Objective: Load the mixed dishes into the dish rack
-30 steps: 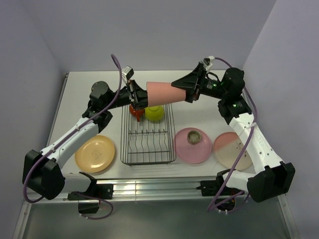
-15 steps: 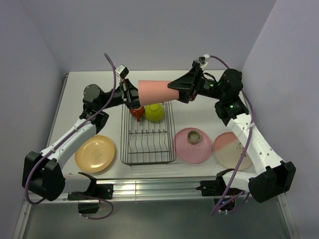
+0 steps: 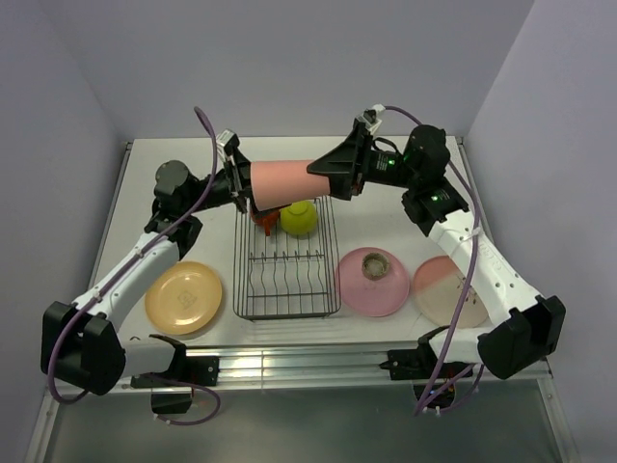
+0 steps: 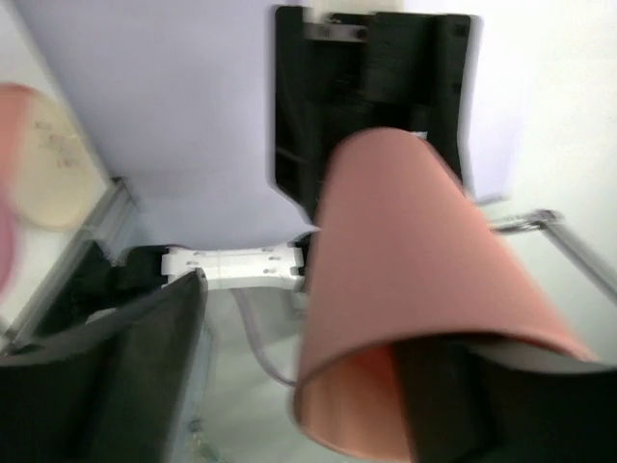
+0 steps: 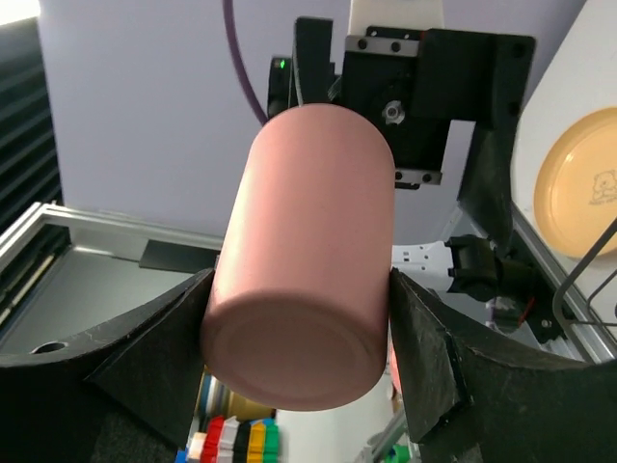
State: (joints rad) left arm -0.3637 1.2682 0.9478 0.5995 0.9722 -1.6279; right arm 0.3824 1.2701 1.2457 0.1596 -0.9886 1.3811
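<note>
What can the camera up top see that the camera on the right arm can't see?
Only the top view shows the pink plate with the small tan bowl on it, and the pink-and-cream plate. Only the right wrist view shows the flat bottom of the salmon-pink tumbler, gripped by the right end effector. Both show the tumbler and the yellow-orange plate.

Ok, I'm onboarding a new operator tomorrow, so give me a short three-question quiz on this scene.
1. True or false: the salmon-pink tumbler stands upright in the dish rack.
2. What sits on the pink plate?
3. Which plate lies left of the rack? A the pink plate, B the yellow-orange plate, C none.
Key: 1 false, it is held sideways above the rack. 2 the small tan bowl. 3 B.
</note>
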